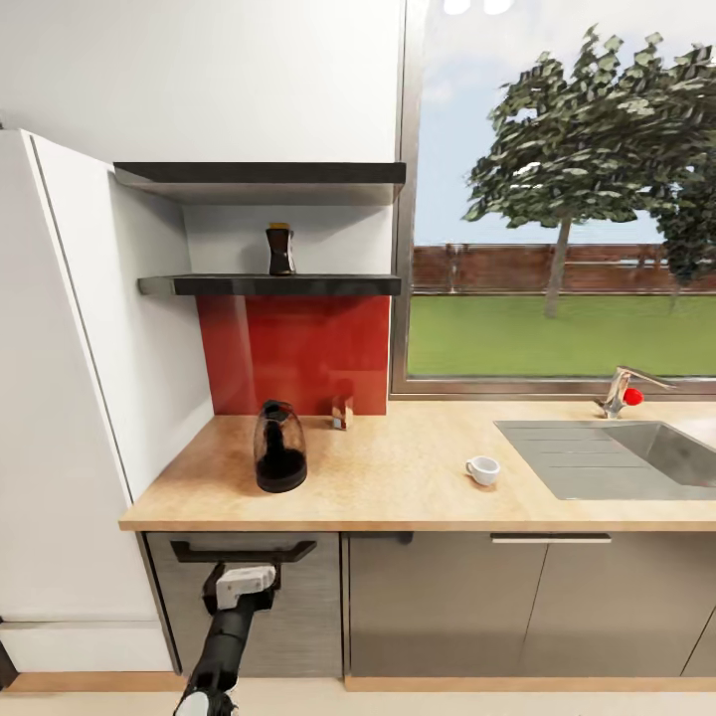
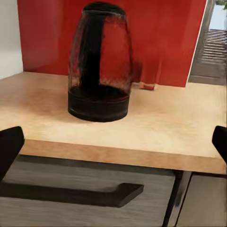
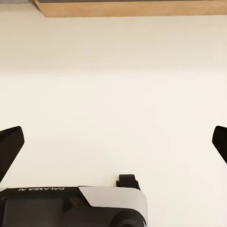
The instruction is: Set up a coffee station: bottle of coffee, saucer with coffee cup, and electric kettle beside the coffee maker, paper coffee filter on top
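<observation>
The electric kettle (image 1: 279,447) stands upright on the table (image 1: 398,487), near its left front edge, before the red backsplash (image 1: 298,348). The coffee cup (image 1: 483,469) sits on the table well to the kettle's right, just beside the sink (image 1: 617,452), with no saucer under it. The bottle of coffee (image 1: 280,250) stands on the lower shelf (image 1: 278,285) above the backsplash. A small brown item (image 1: 342,412) rests against the backsplash foot (too small to identify).

The left pincer (image 1: 244,585) hangs below the table edge, in front of the grey cabinet front with the dark handle (image 1: 244,550). Its fingers (image 2: 9,146) are spread wide apart, holding nothing; the kettle lies ahead of them, not touched.

The right pincer (image 3: 113,142) is likewise spread wide, empty, pointing at pale floor (image 3: 113,85).
</observation>
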Controlling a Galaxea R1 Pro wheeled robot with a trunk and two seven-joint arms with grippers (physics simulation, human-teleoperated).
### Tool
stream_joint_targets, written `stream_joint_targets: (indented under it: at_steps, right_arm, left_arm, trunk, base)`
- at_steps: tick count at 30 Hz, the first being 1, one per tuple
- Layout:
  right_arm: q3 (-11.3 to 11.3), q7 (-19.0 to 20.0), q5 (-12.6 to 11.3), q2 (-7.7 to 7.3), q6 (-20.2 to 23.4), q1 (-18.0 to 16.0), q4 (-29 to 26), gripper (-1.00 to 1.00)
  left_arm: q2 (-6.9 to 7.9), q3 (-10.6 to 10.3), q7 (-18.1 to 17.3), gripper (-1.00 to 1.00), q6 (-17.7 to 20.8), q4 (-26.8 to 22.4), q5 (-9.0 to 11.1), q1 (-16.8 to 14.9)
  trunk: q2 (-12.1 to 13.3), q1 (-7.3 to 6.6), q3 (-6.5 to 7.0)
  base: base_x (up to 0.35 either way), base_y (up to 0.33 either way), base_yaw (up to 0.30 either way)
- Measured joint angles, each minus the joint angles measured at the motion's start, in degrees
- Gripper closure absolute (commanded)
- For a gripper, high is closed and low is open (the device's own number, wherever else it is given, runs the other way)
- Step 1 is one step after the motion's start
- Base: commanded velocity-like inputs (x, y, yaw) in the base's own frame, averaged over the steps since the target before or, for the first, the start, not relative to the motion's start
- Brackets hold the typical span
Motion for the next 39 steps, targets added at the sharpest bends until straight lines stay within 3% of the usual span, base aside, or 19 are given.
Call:
stream_joint_targets:
  at_steps: [8, 13, 14, 15, 17, 19, 21, 23, 24, 25, 30, 34, 36, 39]
  right_arm:
    - [0.0, 0.0, 0.0, -0.08, 0.0, 0.0, 0.0, -1.00]
    - [0.0, 0.1, 0.0, -0.02, 0.0, 0.0, 0.0, -1.00]
    - [0.0, 0.2, -0.1, 0.18, -0.1, 0.0, -0.1, -1.00]
    - [-0.1, 0.2, -0.2, 0.22, -0.1, 0.0, -0.2, -1.00]
    - [-0.2, 0.2, -0.2, 0.25, -0.4, 0.0, -0.3, -1.00]
    - [-0.4, 0.2, -0.2, 0.26, -0.8, 0.0, -0.3, -1.00]
    - [-0.2, 0.0, -0.1, 0.38, -1.0, 0.0, -0.3, -1.00]
    - [-0.1, 0.1, 0.0, 0.40, -1.0, 0.0, -0.1, -1.00]
    - [0.0, 0.2, 0.1, 0.34, -1.0, 0.0, 0.0, -1.00]
    - [0.0, 0.1, 0.2, 0.25, -1.0, 0.3, 0.1, -1.00]
    - [0.0, 0.1, 0.2, 0.26, -1.0, 0.6, 0.1, -1.00]
    - [0.0, 0.1, 0.2, 0.26, -1.0, 0.7, 0.1, -1.00]
    - [0.0, 0.1, 0.2, 0.26, -1.0, 0.7, 0.1, -1.00]
    - [0.0, 0.1, 0.2, 0.25, -1.0, 0.8, 0.1, -1.00]
  left_arm:
    - [-0.48, -2.3, 1.2, -1.00, 1.0, -3.4, 0.0, -6.4]
    - [-1.96, -4.2, 4.2, -1.00, 5.1, -8.5, -0.1, -9.9]
    - [-2.40, -7.2, 6.6, -1.00, 13.3, -13.2, -0.2, -13.2]
    - [-2.44, -7.8, 7.5, -1.00, 15.6, -14.9, -0.4, -16.2]
    - [-2.46, -8.3, 9.0, -1.00, 18.4, -16.3, -1.0, -18.3]
    - [-2.47, -8.7, 11.0, -1.00, 22.9, -17.3, -2.2, -22.9]
    - [-2.49, -8.9, 12.2, -1.00, 29.8, -17.7, -3.1, -28.6]
    - [-2.49, -8.9, 12.5, -1.00, 34.2, -17.8, -3.3, -33.2]
    - [-2.49, -8.9, 12.8, -1.00, 38.2, -17.6, -3.2, -37.7]
    - [-2.49, -8.9, 12.9, -1.00, 41.5, -16.6, -3.1, -43.5]
    - [-2.49, -8.8, 13.0, -1.00, 44.4, -8.7, -3.1, -53.5]
    - [-2.41, -8.5, 13.5, -1.00, 44.7, -2.1, -3.0, -59.3]
    - [-2.31, -8.3, 13.7, -1.00, 44.8, 3.3, -3.0, -63.8]
    - [-2.21, -7.5, 13.8, -1.00, 44.9, 7.6, -2.9, -67.0]
  trunk:
    - [0.0, 0.00, 0.00]
    - [0.0, 0.00, 0.00]
    - [0.0, 0.00, 0.00]
    - [0.0, 0.00, 0.02]
    - [0.0, 0.00, 0.01]
    - [0.0, 0.00, 0.01]
    - [0.0, 0.00, 0.02]
    - [0.0, 0.00, 0.02]
    - [0.0, 0.00, 0.01]
    - [0.0, 0.00, 0.02]
    - [0.0, 0.00, 0.01]
    - [0.0, 0.00, 0.01]
    - [0.0, -0.01, 0.01]
    - [0.0, 0.00, 0.00]
  base:
    - [0.000, 0.000, 0.000]
    - [0.000, 0.000, 0.000]
    - [0.000, 0.000, 0.000]
    - [0.000, 0.000, 0.000]
    - [0.000, 0.000, 0.000]
    - [0.000, 0.000, 0.000]
    - [0.000, 0.000, 0.000]
    - [0.000, 0.000, 0.000]
    - [0.000, 0.000, 0.000]
    - [0.000, 0.000, 0.000]
    - [0.000, 0.000, 0.000]
    - [0.000, 0.000, 0.000]
    - [0.000, 0.000, 0.000]
    - [0.000, 0.000, 0.000]
